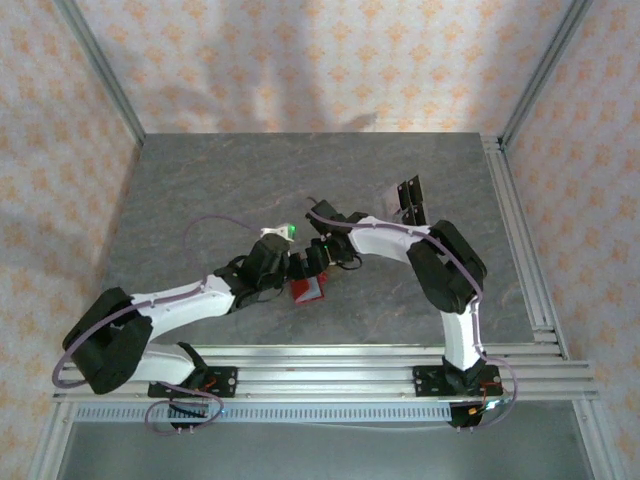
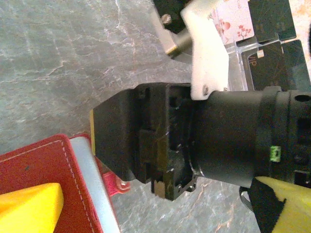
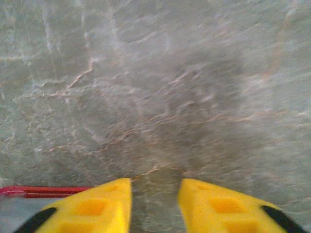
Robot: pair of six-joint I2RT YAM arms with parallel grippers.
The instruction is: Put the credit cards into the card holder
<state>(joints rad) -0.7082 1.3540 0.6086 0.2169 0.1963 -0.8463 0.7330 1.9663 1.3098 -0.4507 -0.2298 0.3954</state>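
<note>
Red card holder [image 1: 308, 290] lies on the grey stone table [image 1: 200, 190] between my two arms; I cannot tell whether any card is inside it. The credit cards [image 1: 405, 198] lie well apart, further back on the right. My left gripper [image 2: 158, 187] gapes wide, empty; my right gripper [image 3: 154, 187] is slightly parted, holding nothing.

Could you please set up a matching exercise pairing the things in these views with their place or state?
Things:
1. small red folding wallet
2. thin pale-and-black flat cards
3. left gripper

Place or state:
a. far right part of the grey stone table
b. wide open, one yellow finger over the wallet
c. near the table's middle

Pairs: 1-c, 2-a, 3-b
</note>
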